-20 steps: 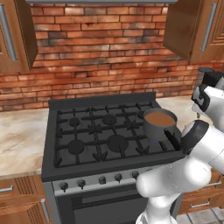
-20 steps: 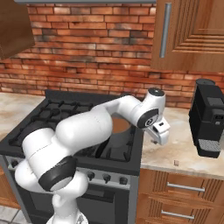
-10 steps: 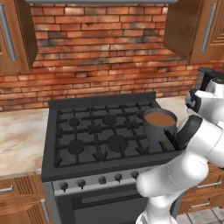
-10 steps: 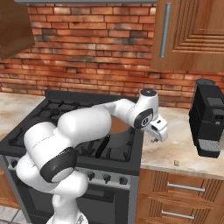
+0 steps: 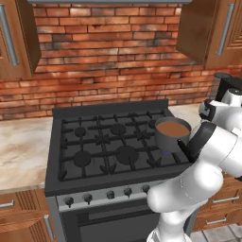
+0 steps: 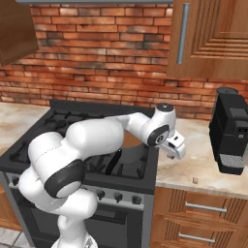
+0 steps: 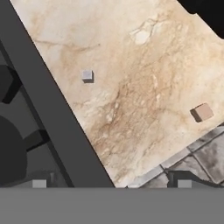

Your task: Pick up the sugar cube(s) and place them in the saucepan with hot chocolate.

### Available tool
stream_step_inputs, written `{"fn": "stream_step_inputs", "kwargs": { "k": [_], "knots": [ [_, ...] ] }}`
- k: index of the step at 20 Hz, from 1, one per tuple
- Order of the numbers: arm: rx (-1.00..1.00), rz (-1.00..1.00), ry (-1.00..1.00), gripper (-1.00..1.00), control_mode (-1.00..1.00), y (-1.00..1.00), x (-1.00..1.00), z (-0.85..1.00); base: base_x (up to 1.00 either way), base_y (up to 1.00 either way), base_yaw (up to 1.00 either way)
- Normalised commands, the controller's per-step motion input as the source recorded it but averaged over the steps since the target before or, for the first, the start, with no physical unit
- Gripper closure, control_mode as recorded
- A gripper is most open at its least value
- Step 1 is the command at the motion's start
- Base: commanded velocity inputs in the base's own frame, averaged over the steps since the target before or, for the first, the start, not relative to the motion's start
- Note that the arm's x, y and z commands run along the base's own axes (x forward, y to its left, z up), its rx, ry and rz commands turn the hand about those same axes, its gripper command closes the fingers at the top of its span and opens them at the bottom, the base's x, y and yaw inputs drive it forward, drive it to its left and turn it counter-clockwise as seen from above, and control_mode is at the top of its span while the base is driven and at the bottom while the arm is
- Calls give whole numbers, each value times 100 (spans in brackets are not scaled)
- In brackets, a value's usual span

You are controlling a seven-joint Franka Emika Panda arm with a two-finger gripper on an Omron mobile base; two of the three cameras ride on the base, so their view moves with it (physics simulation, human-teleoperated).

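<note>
Look at the small grey metal saucepan (image 5: 172,134) first: it sits on the right-hand side of the black gas stove (image 5: 111,144), over the grates, and it is filled near its rim with smooth brown hot chocolate. You can see nothing floating on that brown surface. Its long straight black handle (image 6: 113,162) runs toward the stove's front edge; you catch it in the right base view below the white arm.

Your gripper (image 6: 175,147) hangs above the beige marbled stone counter (image 6: 198,165), just right of the stove and left of the tall black coffee machine (image 6: 233,131). Its jaws stand wide apart and they hold nothing; in the hand view the two fingertips sit at the bottom with the stove's edge, counter and floor tiles showing between them.

In that hand view you have two tiny cubes on the counter. A pale whitish sugar cube (image 7: 87,75) lies close beside the stove's dark edge. A tan sugar cube (image 7: 203,112) lies well apart from the first, near the counter's front edge. Both rest flat on the stone, untouched. In the right base view you can pick out one small cube (image 6: 195,180) near the counter's front edge, below and to the right of the gripper.
</note>
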Motion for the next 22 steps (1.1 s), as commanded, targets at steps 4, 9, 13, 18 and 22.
{"fn": "stream_step_inputs", "kwargs": {
  "k": [4,9,13,18,22],
  "knots": [
    [11,5,1,-100,-100,-3,18,-9,0,0,0],
    [1,8,1,-100,-100,0,26,-15,0,0,0],
    [0,16,0,-100,-100,-5,19,-5,0,0,0],
    [1,17,0,-100,-100,-30,18,-1,0,0,0],
    [3,16,-2,-100,-100,-40,4,0,0,0,0]
  ]
}}
